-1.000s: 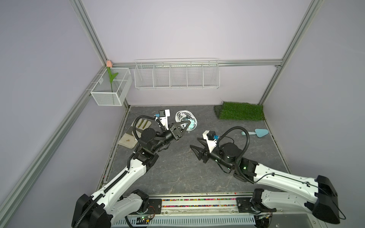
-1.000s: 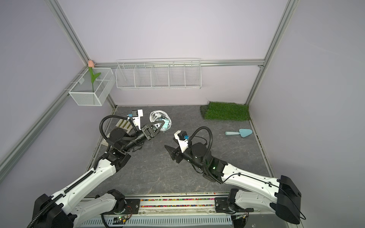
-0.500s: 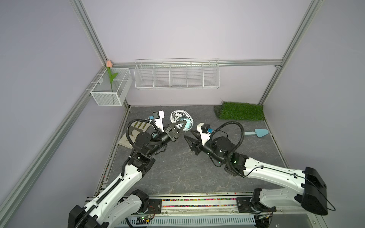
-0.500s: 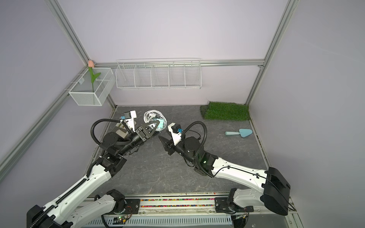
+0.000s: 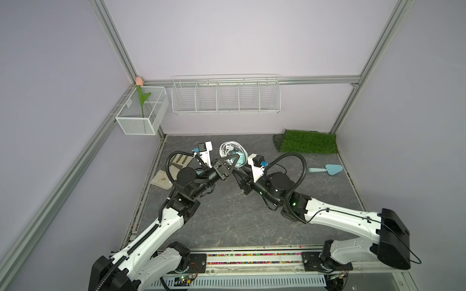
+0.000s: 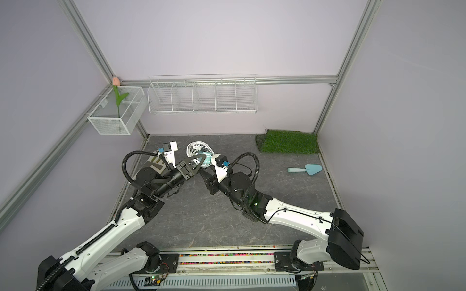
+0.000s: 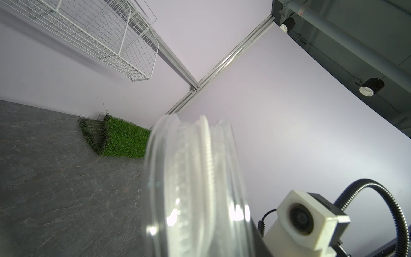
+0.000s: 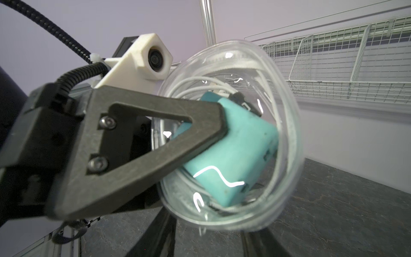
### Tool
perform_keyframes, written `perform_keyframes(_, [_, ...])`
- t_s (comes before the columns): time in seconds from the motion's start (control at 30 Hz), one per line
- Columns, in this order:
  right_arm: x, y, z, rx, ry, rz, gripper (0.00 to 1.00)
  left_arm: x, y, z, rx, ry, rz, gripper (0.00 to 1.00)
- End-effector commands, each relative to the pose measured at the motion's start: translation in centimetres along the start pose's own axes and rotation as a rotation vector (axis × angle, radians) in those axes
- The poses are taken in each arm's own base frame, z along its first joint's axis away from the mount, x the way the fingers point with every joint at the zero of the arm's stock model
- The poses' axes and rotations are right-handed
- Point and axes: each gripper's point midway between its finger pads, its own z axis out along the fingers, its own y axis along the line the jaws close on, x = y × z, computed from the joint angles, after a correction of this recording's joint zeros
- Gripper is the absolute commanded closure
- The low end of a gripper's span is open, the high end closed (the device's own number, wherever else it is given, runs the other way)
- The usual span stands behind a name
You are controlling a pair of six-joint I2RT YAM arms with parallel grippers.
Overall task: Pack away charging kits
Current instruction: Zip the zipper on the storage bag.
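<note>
Right wrist view: clear plastic oval case (image 8: 282, 93) fills the frame, with a teal cube plug adapter (image 8: 233, 160) and a coiled white cable (image 8: 191, 81) inside.
Left gripper (image 5: 235, 159): fingers closed on the case, one flat against its clear face; case held on edge, off the worktop, near the middle of the back edge.
Right gripper (image 8: 208, 237): fingers spread apart beneath the case; contact cannot be told.
Edges: light-blue hand trowel (image 5: 325, 170) by the right edge; green turf mat (image 5: 309, 144) in the back right corner; beige work glove (image 5: 162, 180) at the left edge.
Open room: bare dark grey stone-pattern worktop (image 5: 239, 226) from both arms to the front edge.
Room: lilac walls; white wire basket shelf (image 5: 225, 97) on the back wall.
</note>
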Motion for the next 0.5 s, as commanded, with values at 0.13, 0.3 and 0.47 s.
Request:
perform_keyframes(0.13, [-2.01,-0.28,0.13,0.038,-0.063,0.011,0.81,-0.31,-1.26,-0.31,0.044,-0.015,-0.004,0.91])
perform_keyframes(0.3, [-2.01,-0.25,0.05,0.038,-0.061,0.009,0.91,-0.36,-1.17,-0.38,0.039,-0.02,-0.002,0.92])
perform_keyframes(0.47, [-2.05,-0.62,-0.47,0.054,-0.065,0.002,0.93,-0.33,-0.59,-0.45,0.008,-0.023,0.009,0.94])
